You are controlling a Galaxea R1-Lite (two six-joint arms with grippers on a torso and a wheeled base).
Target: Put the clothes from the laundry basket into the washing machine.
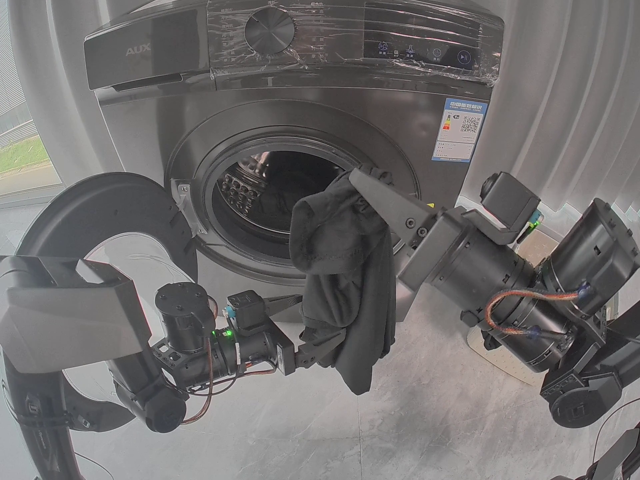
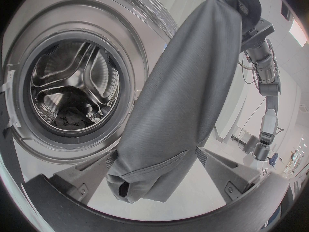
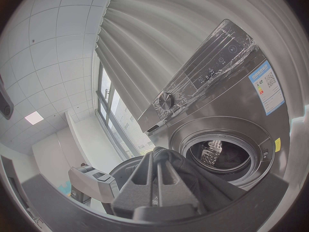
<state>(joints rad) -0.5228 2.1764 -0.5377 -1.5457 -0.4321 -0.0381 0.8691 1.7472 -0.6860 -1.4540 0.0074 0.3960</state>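
A dark grey garment [image 1: 347,281] hangs in front of the right side of the washing machine's [image 1: 293,101] round drum opening [image 1: 267,195]. My right gripper [image 1: 363,181] is shut on the garment's top edge, level with the opening's rim. Lower down, my left gripper [image 1: 320,318] stands open, its fingers on either side of the garment's lower part [image 2: 180,107]. In the left wrist view both fingers [image 2: 96,171] are spread wide with the cloth between them. A dark piece of clothing [image 2: 69,118] lies at the bottom of the drum [image 2: 74,84]. The right wrist view has the fingers [image 3: 157,178] together on the cloth [image 3: 206,184].
The machine's round door [image 1: 100,221] is swung wide open to the left, just behind my left arm. A pale beige object [image 1: 497,358] lies on the floor under my right arm. Light curtains hang behind the machine; grey tiled floor [image 1: 413,421] spreads in front.
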